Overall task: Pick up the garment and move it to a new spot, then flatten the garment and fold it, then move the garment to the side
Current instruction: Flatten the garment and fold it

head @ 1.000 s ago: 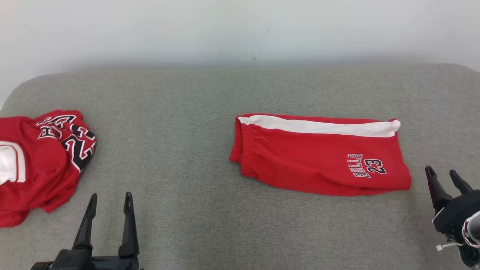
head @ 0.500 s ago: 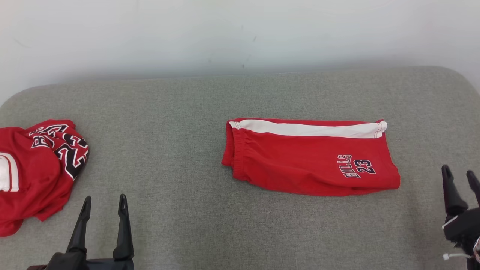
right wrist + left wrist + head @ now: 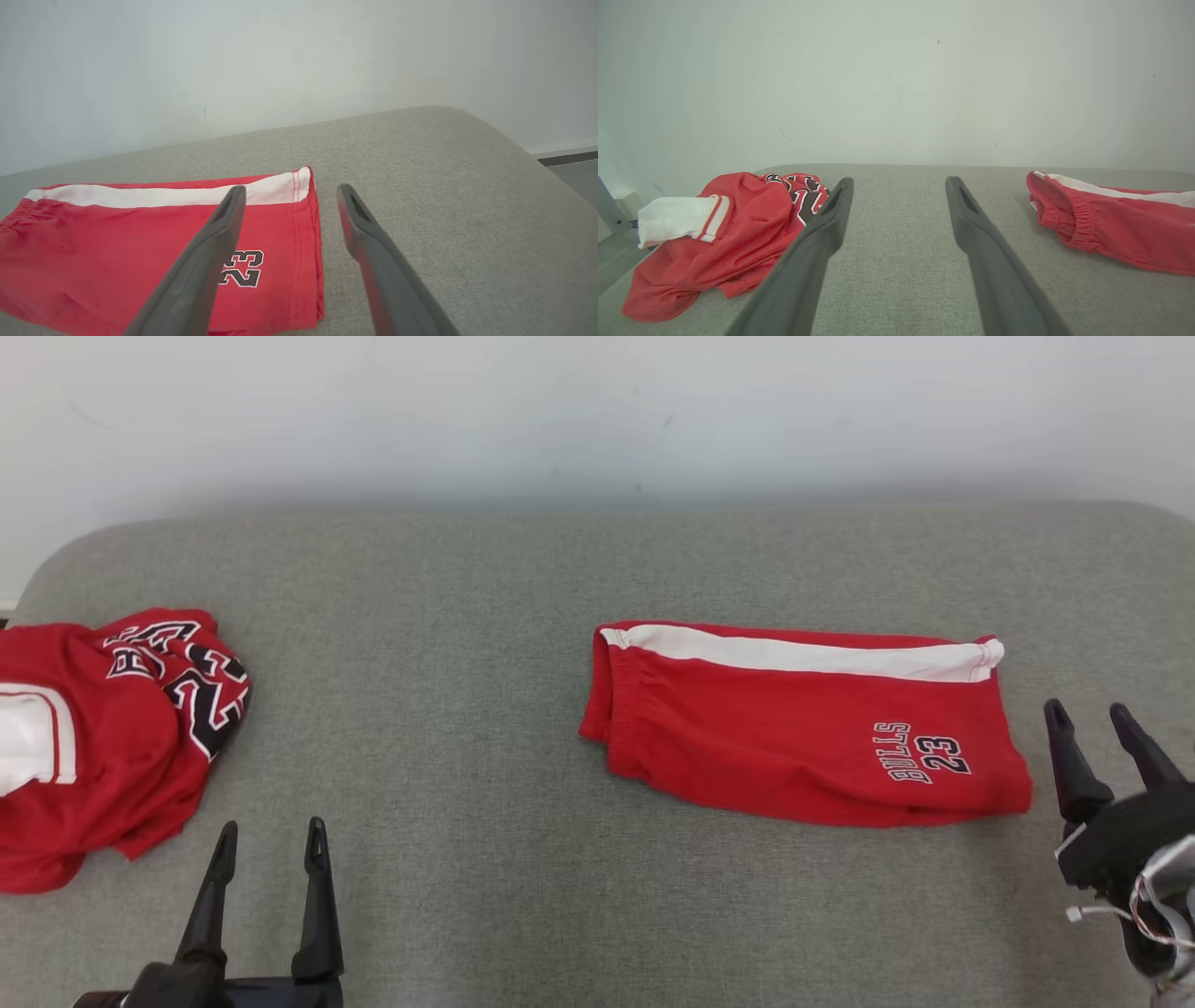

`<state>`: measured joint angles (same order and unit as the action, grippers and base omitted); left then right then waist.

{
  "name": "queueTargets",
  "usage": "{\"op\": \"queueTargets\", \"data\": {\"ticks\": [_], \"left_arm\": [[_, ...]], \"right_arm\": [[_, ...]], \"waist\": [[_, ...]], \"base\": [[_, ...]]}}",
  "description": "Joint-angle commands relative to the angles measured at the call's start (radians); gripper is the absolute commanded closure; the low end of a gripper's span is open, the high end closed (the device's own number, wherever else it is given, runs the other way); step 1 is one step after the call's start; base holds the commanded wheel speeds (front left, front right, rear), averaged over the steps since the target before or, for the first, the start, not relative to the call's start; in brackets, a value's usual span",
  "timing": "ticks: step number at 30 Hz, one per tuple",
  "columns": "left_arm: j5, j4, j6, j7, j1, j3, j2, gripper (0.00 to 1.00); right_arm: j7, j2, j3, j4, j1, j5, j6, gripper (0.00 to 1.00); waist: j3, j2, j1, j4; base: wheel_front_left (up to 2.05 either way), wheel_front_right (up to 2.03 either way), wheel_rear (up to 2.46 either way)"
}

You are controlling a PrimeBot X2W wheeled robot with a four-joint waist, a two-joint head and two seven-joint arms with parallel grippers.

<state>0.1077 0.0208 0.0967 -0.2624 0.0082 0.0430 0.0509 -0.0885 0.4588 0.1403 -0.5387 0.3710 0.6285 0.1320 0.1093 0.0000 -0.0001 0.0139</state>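
Red shorts [image 3: 794, 728] with a white side stripe and "BULLS 23" print lie folded flat on the grey padded surface [image 3: 448, 616], right of centre. In the right wrist view the shorts [image 3: 140, 252] lie left of and beneath the fingers, hem edge between them. My right gripper [image 3: 1090, 719] hovers open just right of the shorts' hem, holding nothing. Far from the shorts, my left gripper [image 3: 270, 835] stands open and empty at the lower left; the shorts' waistband [image 3: 1069, 219] shows at its wrist view's right.
A crumpled red jersey [image 3: 103, 737] with black and white numbers lies at the surface's left edge, also the jersey [image 3: 719, 238] left of the left fingers. A pale wall [image 3: 597, 411] stands behind. The surface's rounded right end [image 3: 514, 154] drops to floor.
The camera swung, shifting the whole picture. My right gripper has come up and closer to the shorts' right hem. The shorts, the jersey and the left gripper stay put.
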Motion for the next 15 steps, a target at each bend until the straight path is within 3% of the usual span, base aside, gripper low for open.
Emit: {"op": "queueTargets", "data": {"ticks": [1,15], "left_arm": [[0.001,-0.004,-0.003,-0.004,-0.012,-0.003,-0.001,0.0],[0.003,-0.004,-0.01,-0.004,-0.07,-0.034,-0.001,0.0]], "right_arm": [[0.006,-0.003,-0.003,-0.007,0.011,-0.009,-0.003,0.0],[0.093,-0.013,0.006,-0.311,0.216,-0.113,-0.003,0.0]], "waist": [[0.015,0.0,0.0001,0.016],[0.105,0.0,0.0001,0.082]], "base": [[0.0,0.0,0.0],[0.0,0.0,0.0]]}}
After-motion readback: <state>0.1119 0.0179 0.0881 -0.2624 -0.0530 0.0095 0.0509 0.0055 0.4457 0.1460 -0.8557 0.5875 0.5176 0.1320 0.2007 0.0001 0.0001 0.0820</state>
